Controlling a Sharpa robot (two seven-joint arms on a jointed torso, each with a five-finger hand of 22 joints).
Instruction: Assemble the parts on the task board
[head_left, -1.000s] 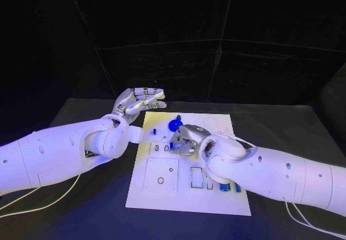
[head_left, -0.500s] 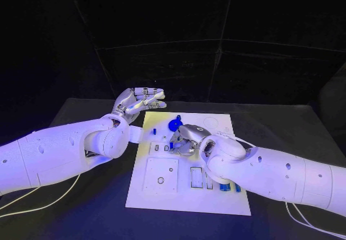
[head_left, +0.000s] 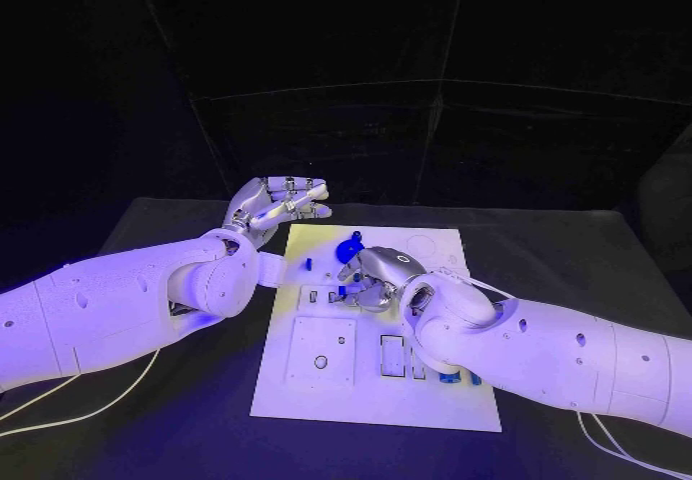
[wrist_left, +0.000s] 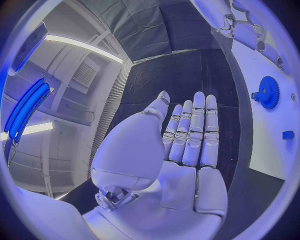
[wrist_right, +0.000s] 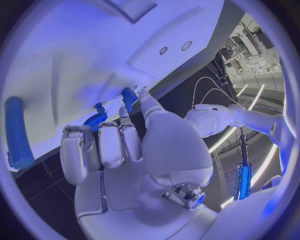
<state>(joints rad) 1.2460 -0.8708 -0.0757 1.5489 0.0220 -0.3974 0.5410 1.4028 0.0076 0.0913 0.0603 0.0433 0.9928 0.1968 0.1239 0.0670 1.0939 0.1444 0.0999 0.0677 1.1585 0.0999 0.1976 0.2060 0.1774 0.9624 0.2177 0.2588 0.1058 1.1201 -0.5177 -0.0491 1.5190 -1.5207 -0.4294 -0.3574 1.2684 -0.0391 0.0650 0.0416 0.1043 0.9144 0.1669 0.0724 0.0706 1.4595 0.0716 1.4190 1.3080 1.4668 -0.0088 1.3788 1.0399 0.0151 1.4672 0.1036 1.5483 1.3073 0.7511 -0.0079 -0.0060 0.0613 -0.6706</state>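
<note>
Task board (head_left: 325, 395): white plate on black table (head_left: 173, 440). Blue gear (head_left: 351, 245) toward its 12 o'clock end; blue parts (head_left: 450, 377) near its 5 o'clock corner. Left hand (head_left: 277, 203) and right hand (head_left: 375, 275): silver, arms white.

A blue-violet light is cast over the whole scene. In the head view the background is left almost black, while the white task board (head_left: 378, 330) and both arms are lit brightly, with glare on the upper arm shells. A soft shadow is thrown on the dark surface (head_left: 159, 400) beneath the left arm. In the wrist views straight edges are bent strongly toward the rim, and ceiling strip lights are seen as bright streaks.
</note>
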